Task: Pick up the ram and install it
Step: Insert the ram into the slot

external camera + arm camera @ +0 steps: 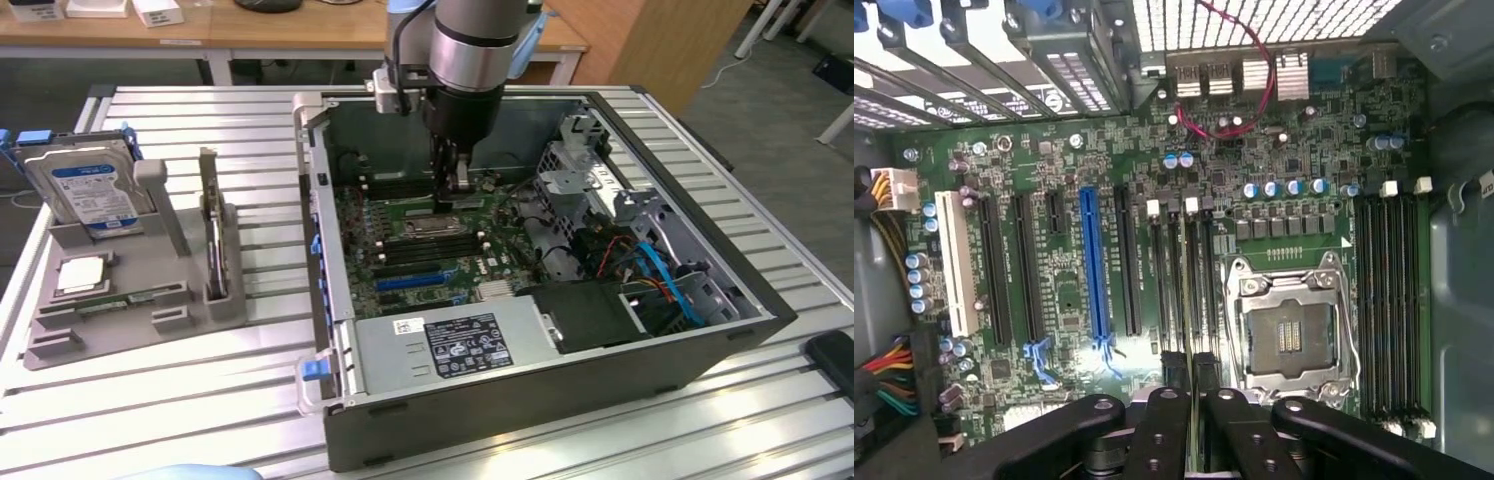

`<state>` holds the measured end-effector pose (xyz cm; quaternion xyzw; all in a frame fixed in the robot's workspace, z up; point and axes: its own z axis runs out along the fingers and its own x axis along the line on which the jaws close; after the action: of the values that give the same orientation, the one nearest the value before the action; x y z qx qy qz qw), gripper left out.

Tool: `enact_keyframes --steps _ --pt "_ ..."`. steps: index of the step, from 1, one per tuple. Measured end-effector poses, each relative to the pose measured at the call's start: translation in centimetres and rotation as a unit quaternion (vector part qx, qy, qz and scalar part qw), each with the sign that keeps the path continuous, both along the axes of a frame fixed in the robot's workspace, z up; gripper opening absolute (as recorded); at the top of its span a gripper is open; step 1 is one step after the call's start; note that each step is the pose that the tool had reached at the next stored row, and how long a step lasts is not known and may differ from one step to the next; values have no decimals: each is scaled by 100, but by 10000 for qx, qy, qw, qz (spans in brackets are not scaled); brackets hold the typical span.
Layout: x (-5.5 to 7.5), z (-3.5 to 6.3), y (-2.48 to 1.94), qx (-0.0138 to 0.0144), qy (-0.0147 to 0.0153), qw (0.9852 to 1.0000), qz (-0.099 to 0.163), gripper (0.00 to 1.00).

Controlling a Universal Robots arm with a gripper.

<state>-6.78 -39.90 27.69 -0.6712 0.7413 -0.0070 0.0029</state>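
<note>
In the grey holder (pixel 134 338) at the exterior view's left, the ram (pixel 128 298) is seen lying low. Its long axis runs left to right, the right end slightly raised. Further right, inside the open case (pixel 534 400), the gripper (pixel 455 205) is drawn nearly closed on another ram stick, above the motherboard beside the CPU socket (pixel 434 222).

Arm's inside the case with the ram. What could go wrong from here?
1. The ram, pinched edge-on in the jaws of the gripper, hangs beside the open CPU socket; sideways drift could hit its bare contacts.
2. The memory slots lie close together; a slight offset or tilt could jam it on a slot wall.
</note>
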Motion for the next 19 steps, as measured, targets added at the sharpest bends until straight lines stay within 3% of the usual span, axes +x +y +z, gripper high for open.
enact_keyframes --steps 4,11,17,19 --pt "21 -19 0 0 17 10000 0 13" --pt "21 -125 0 22 17 10000 0 13" --pt "22 -125 0 22 17 10000 -1 13" --pt "23 -125 1 30 42 10000 -2 13"
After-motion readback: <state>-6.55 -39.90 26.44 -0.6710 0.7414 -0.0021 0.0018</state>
